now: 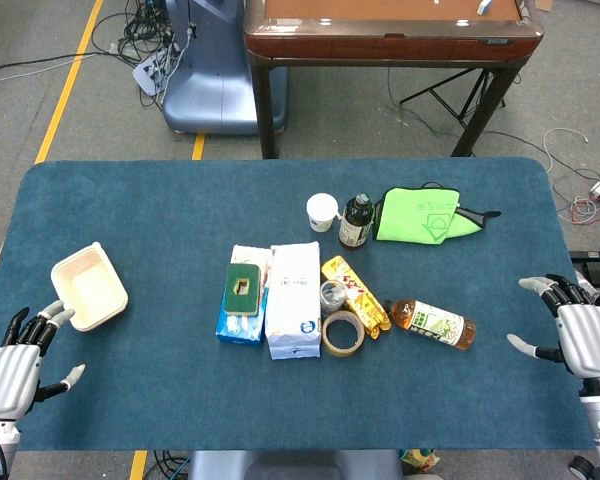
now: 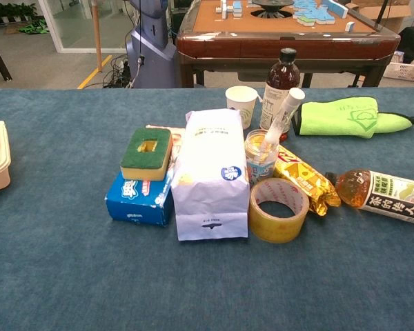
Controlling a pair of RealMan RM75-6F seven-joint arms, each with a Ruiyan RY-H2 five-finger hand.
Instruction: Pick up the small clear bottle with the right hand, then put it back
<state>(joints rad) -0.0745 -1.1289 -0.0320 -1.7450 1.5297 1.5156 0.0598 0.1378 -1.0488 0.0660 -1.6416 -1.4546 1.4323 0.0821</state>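
Head view: right hand (image 1: 583, 338) spread and empty, left hand (image 1: 15, 372) likewise; one small clear bottle (image 1: 332, 296) stands well left of the right hand, beyond one lying tea bottle (image 1: 432, 323), beside one tape roll (image 1: 342, 333).

grey floor (image 1: 70, 70) with a yellow line (image 1: 68, 75), cables (image 1: 130, 30), a brown-topped table (image 1: 390, 25) behind.

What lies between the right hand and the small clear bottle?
Head view: from the right hand, bare table, then the tea bottle on its side, then the yellow packet beside the clear bottle.
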